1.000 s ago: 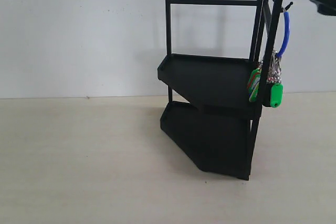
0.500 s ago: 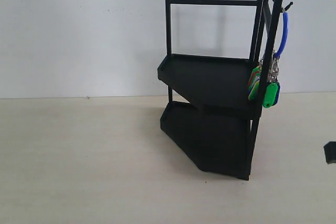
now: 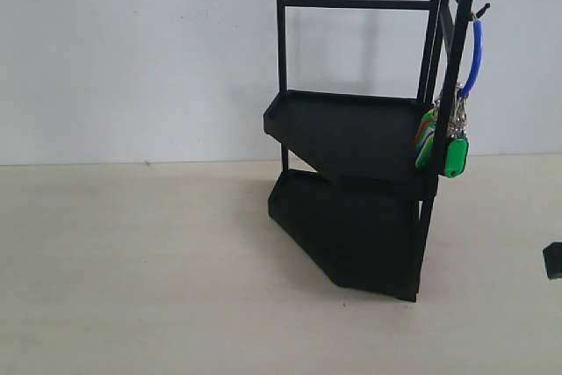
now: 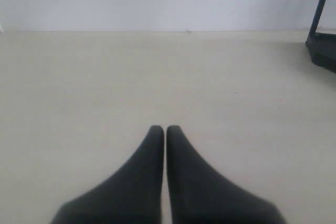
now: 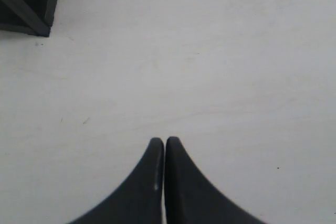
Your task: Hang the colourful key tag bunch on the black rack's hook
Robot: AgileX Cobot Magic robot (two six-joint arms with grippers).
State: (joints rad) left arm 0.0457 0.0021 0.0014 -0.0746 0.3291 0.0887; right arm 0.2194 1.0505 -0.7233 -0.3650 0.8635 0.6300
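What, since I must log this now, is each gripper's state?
Left gripper: closed, holding nothing.
Right gripper: closed, holding nothing.

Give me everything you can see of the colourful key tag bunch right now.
The colourful key tag bunch hangs by its blue loop from the hook near the top of the black rack. Under the loop are shiny metal rings, then plastic-looking tags: a green tag in front, others partly hidden behind the rack's upright. It hangs level with the upper tray. Whether it touches the upright cannot be told.
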